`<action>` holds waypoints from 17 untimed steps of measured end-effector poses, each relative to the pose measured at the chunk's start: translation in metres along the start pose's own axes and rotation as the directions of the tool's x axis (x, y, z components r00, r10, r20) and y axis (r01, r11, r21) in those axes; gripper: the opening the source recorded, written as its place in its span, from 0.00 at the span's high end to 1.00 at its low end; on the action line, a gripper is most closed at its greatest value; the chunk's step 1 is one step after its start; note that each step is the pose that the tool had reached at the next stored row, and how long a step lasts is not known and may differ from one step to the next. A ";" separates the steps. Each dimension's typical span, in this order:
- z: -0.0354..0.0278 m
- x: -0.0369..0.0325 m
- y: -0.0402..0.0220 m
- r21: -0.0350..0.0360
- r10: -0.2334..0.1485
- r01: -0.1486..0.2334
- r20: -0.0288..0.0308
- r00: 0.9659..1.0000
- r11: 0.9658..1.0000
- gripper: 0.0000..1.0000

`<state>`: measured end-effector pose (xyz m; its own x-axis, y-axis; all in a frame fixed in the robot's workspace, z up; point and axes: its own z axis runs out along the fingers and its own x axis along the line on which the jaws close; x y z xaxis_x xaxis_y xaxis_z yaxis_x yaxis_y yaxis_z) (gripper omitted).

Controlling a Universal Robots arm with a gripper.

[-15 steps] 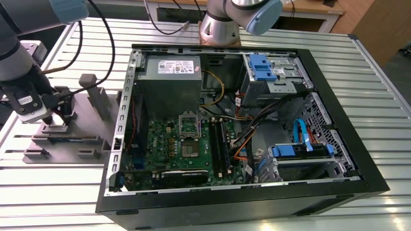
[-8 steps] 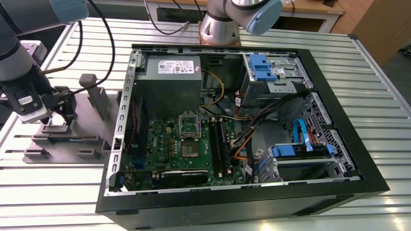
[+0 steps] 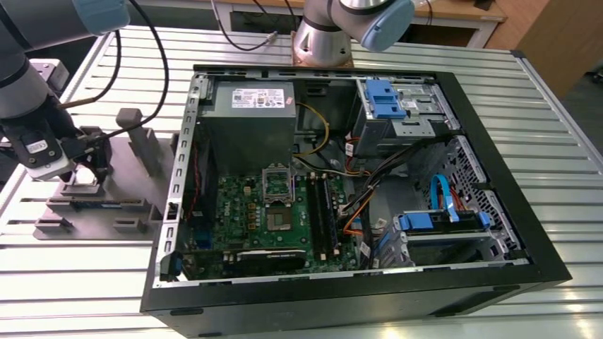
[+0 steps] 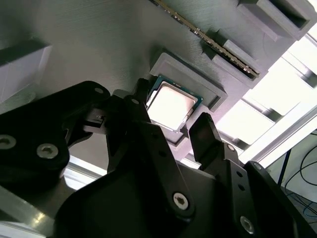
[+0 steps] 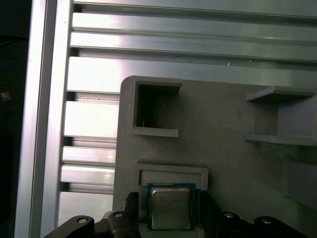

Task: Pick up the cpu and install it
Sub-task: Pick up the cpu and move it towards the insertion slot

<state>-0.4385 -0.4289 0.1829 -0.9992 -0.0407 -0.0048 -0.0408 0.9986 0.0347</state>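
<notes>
**Claw down over the chip, nothing gripped**

I'm at the exterior view's left, arm bent down over the grey tray (image 3: 141,220), which sits on the slatted metal table (image 3: 94,272). My gripper (image 3: 78,173) hangs right above the tray's base, among its upright blocks.

In the second wrist view, there's the cpu (image 4: 171,105): silver top catching the light, lying flat in its shallow square pocket in the tray (image 4: 99,39). My gripper (image 4: 170,113) is straddling it, one black finger on either side. The fingers (image 4: 205,136) are spread. The far one stands clear of the chip's edge, and the other one is close by the pocket's rim, though I can't say whether it touches. So the claw is released — no grasp on anything.

The first wrist view agrees. The cpu (image 5: 171,208) is square in its pocket, with the gripper (image 5: 168,199) spread to either side and gaps showing both ways. Bare tray (image 5: 223,163) lies beyond, and then the table's slats.

A thin circuit board (image 4: 213,42) stands on edge in a slot near the chip.

Well apart, toward the exterior view's right, the open computer case (image 3: 330,305) lies on its side — green motherboard (image 3: 254,212) exposed, with the silver socket frame (image 3: 281,185) on it.
</notes>
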 end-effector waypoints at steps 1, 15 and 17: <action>-0.0003 0.0000 0.0000 0.000 0.000 0.000 0.000 1.000 1.000 0.40; -0.0007 0.0000 0.0000 0.000 0.000 0.000 0.000 1.000 1.000 0.53; -0.0007 0.0000 0.0000 0.000 0.000 0.000 0.000 1.000 1.000 0.53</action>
<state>-0.4385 -0.4289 0.1836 -0.9992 -0.0407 -0.0048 -0.0408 0.9986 0.0347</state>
